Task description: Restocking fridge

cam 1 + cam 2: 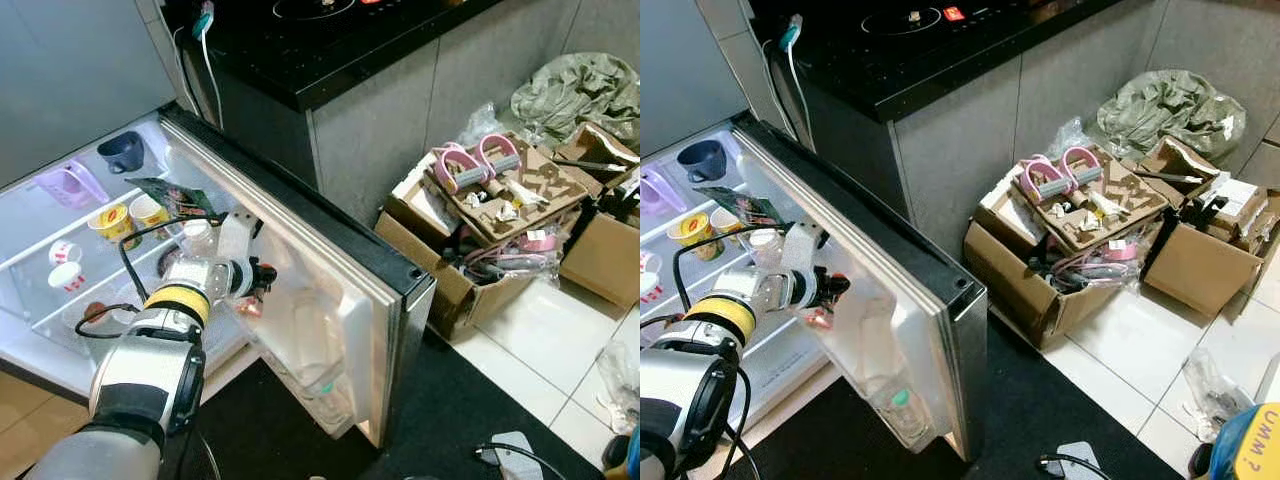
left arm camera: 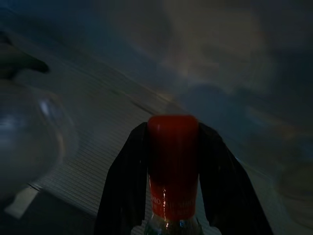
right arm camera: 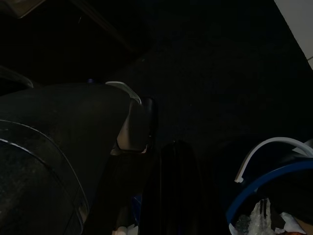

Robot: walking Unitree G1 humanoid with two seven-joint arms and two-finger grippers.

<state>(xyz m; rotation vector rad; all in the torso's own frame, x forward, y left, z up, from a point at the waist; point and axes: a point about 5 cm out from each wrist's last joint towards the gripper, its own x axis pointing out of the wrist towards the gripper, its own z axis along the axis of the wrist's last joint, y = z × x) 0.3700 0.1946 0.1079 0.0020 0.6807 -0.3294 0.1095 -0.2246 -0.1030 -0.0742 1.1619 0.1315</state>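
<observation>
Bottle (image 2: 172, 166), red-capped, is clamped at its neck between the two black fingers (image 2: 122, 186) of the left gripper (image 1: 258, 278), which reaches into the open fridge just beside the inner face of the fridge door (image 1: 330, 330). Beyond the gripper sit a clear jar (image 1: 197, 236), yellow cups (image 1: 130, 215) and a dark blue mug (image 1: 122, 151) on the glass shelves (image 1: 40, 260). The door's lower rack (image 1: 320, 385) lies below the gripper. Risk: the grip sits high on the neck, so the bottle may swing and strike the door or jar. The right gripper (image 3: 171, 196) hangs idle; its finger state cannot be determined.
</observation>
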